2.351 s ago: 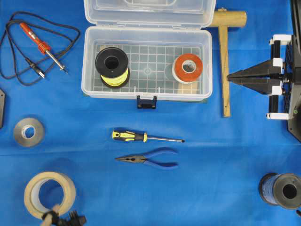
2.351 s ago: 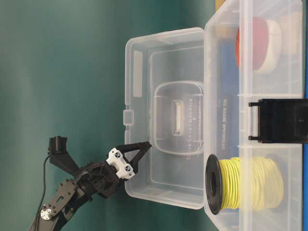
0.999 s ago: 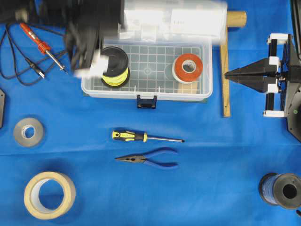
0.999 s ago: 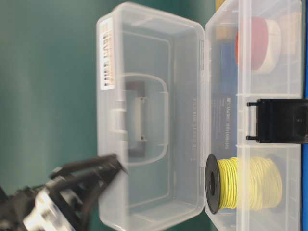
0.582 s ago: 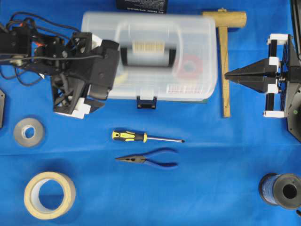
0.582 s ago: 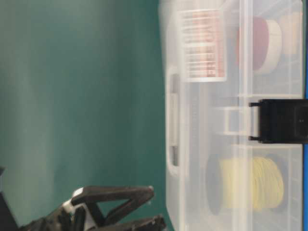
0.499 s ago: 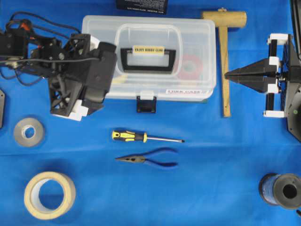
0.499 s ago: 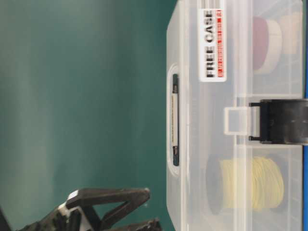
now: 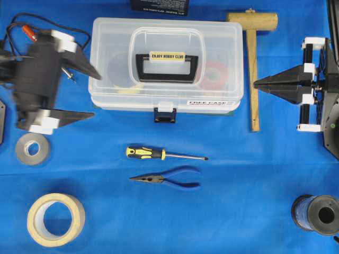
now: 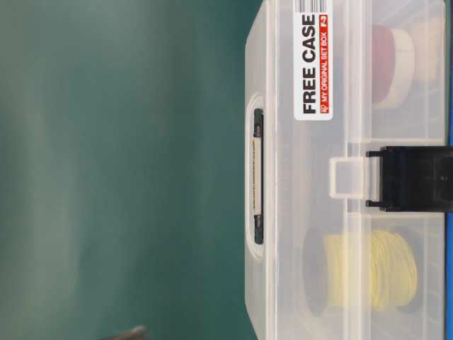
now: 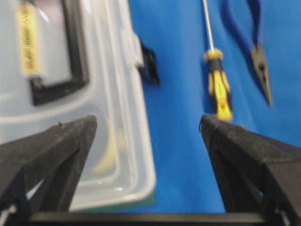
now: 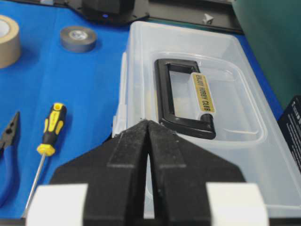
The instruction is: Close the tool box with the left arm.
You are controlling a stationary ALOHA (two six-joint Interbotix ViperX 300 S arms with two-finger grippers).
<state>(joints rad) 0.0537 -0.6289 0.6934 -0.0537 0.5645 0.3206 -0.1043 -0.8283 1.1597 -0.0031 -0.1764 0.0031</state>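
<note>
Tool box (image 9: 167,63) sits at 12 o'clock on the blue tabletop (image 9: 238,174), lid down flat on the base, black handle (image 9: 167,67) lying in its recess. Front latch (image 9: 165,114) at the box's 6 o'clock edge: lid tab sits over it, but I cannot tell whether it is snapped home.

Left claw (image 9: 87,95) is at the box's 9 o'clock, just beside the end wall, fingers spread wide, holding nothing; the overhead view is motion-blurred. Right claw (image 9: 257,84) is parked at 3 o'clock beside the mallet (image 9: 253,69), fingers pressed together, empty.

Judgement: the closing step looks nearly done. To do it well, check that the lid rim seats evenly all round; if pressing is needed, push straight down near the latch side, not at a corner, so the box does not slide or tip. Keep the spread fingers clear of the soldering iron cable (image 9: 16,24) at 10 o'clock.
</note>
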